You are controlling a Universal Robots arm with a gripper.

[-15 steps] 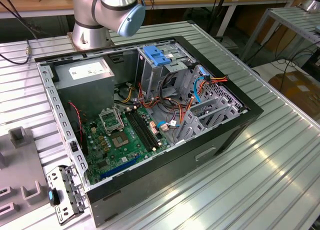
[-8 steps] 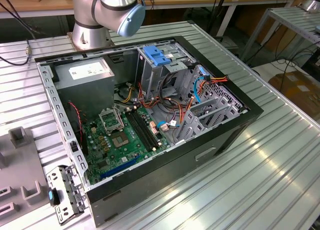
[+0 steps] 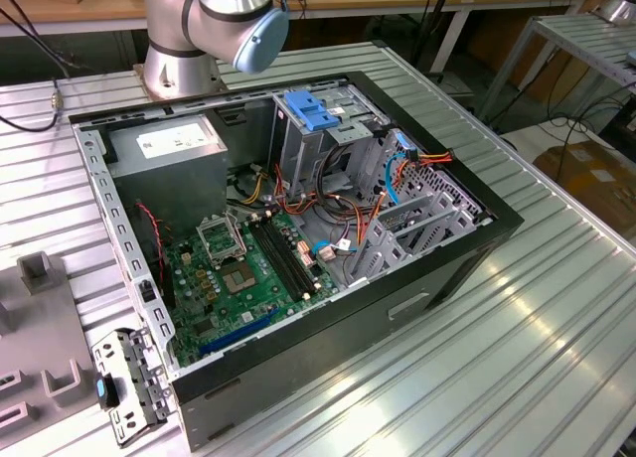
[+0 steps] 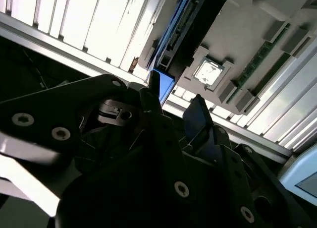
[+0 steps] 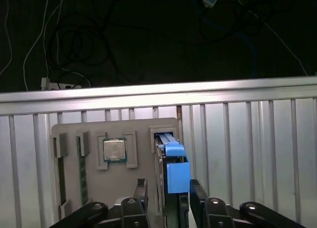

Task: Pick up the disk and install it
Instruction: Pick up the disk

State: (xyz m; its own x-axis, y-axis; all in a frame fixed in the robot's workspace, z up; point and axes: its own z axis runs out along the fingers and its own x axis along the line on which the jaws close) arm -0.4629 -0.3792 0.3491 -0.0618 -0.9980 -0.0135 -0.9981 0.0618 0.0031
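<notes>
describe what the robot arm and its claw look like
The arm is built of rounded silver-grey metal joints, one closed by a pale blue round cap, and stands on a grey cylindrical base. In the first wrist view the claw is matte black, with two flat fingers on hinged link bars dotted with silver screw heads.

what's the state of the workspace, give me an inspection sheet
surface: ribbed aluminium table carrying an open black computer case
job's things: dark rectangular hard disk with blue plastic rails, on edge in a slot of a grey holder tray
clutter: square silver processor chip and green memory stick in that tray
grippers: black gripper open, its fingers either side of the disk
cables: red, orange and blue wires inside the case; tangled leads beyond the table
surroundings: another metal bench behind; grey robot arm base at the case
</notes>
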